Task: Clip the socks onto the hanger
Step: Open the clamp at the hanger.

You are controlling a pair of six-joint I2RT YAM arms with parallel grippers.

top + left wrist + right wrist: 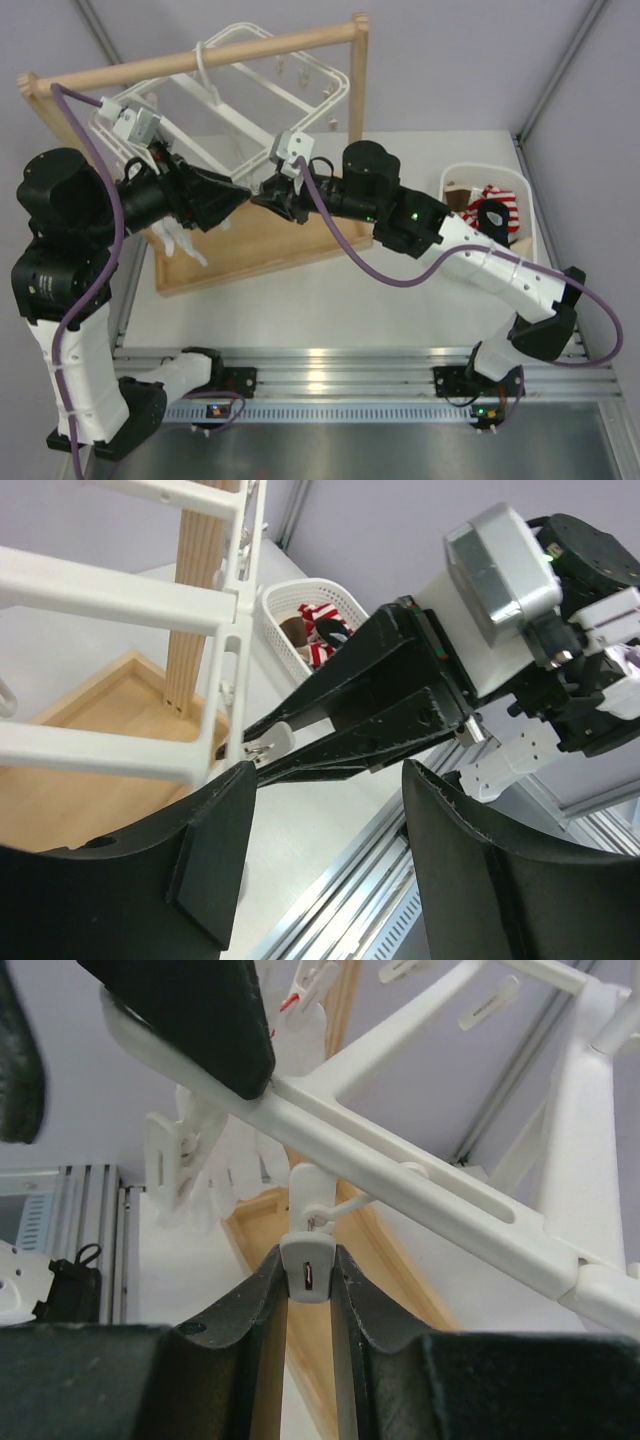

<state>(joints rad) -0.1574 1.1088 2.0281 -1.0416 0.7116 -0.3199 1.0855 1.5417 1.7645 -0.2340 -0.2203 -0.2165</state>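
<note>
Clip pinched flat between my right fingers. The right wrist view shows it plainly, dangling from a bar of the hanger. From the top camera the two wrists crowd together and I can't see that grip at all.

The left wrist view gives me the other side. My left fingers are spread wide with nothing in them, the right fingers reach in between them, and the hanger's edge sits just beside the left-hand one. In the right wrist view, one left finger lies across the same bar, above the clip.

The hanger is hooked on the rail stand at the far left of the counter, tilted.

Well off to the right is a basket holding striped cloth and a dark piece. I can't tell whether that's a sock. The stand's post and the hanger's other clips crowd the space around both sets of fingers.
</note>
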